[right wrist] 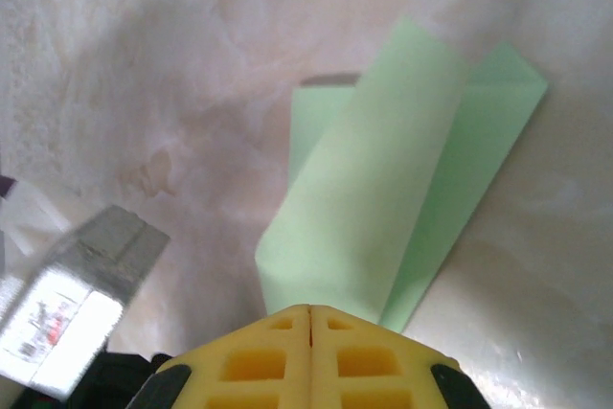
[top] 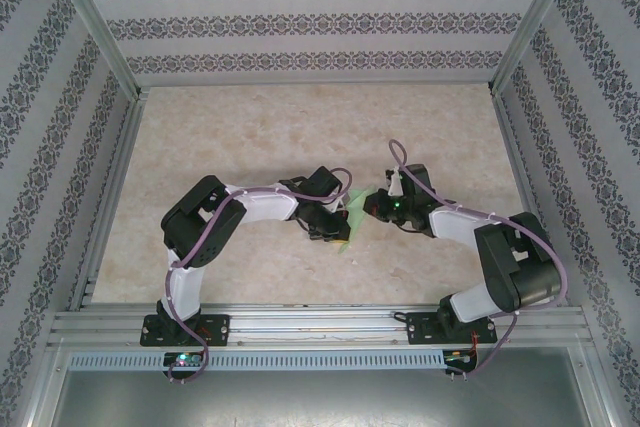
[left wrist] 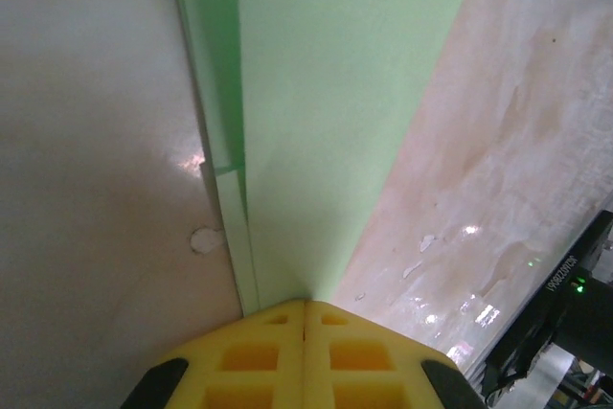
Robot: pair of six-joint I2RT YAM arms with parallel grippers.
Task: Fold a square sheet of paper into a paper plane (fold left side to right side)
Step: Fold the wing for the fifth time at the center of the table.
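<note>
We see white printed characters running up the black arm housing (left wrist: 565,280) at the right edge of the left wrist view (too small to read surely). Red and black print on the white sticker (right wrist: 53,328) is blurred beyond reading.

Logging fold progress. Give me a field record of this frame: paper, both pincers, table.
paper: light green, partly folded, between the two arms at mid-table
fold state: layers overlap, one long flap lies over the rest, not pressed flat
left pincer: shut, paper meets its tips at the seam
right pincer: shut, pinching the folded paper's near end
table: beige marbled top
</note>
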